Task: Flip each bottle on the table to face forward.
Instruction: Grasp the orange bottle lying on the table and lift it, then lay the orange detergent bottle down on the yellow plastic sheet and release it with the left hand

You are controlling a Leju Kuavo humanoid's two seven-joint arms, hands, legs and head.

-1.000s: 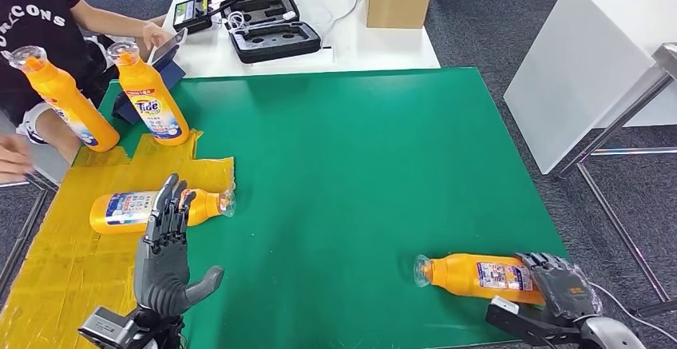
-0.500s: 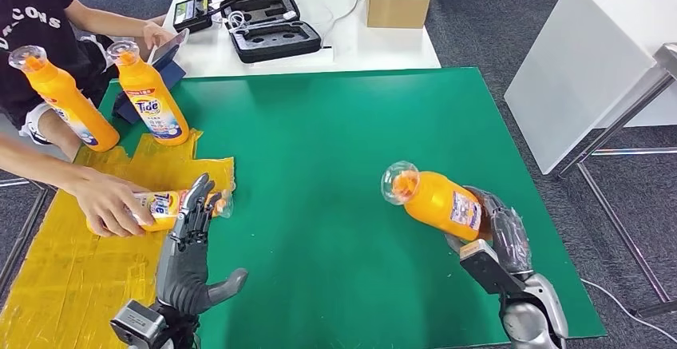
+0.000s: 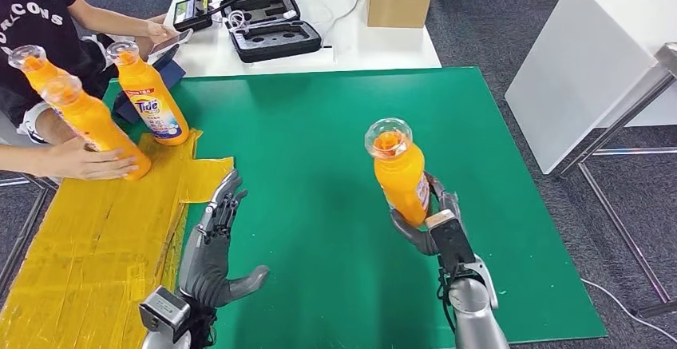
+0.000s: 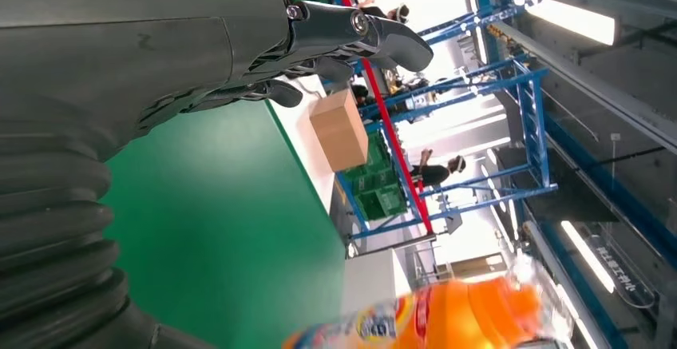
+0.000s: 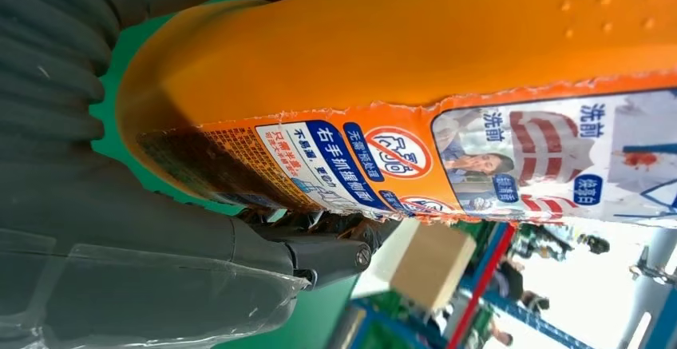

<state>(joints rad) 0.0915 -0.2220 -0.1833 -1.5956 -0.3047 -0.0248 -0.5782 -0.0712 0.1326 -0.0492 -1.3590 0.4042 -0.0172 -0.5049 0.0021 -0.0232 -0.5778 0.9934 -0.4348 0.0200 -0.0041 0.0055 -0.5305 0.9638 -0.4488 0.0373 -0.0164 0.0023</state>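
Right hand (image 3: 421, 223): fingers wrapped round the lower body of an orange bottle (image 3: 399, 169); bottle held upright above the green mat (image 3: 335, 125), at about 4 o'clock of it, clear cap up
Left hand (image 3: 214, 237): fingers apart and extended, holding nothing; above the mat's edge at about 8 o'clock
Person's hand (image 3: 96, 161): on a tilted bottle (image 3: 92, 121) over the yellow sheet (image 3: 88, 237), 9 o'clock
Upright Tide bottle (image 3: 148, 93): 10 o'clock

Four orange bottles (image 3: 400, 175), three upright and one tilted.
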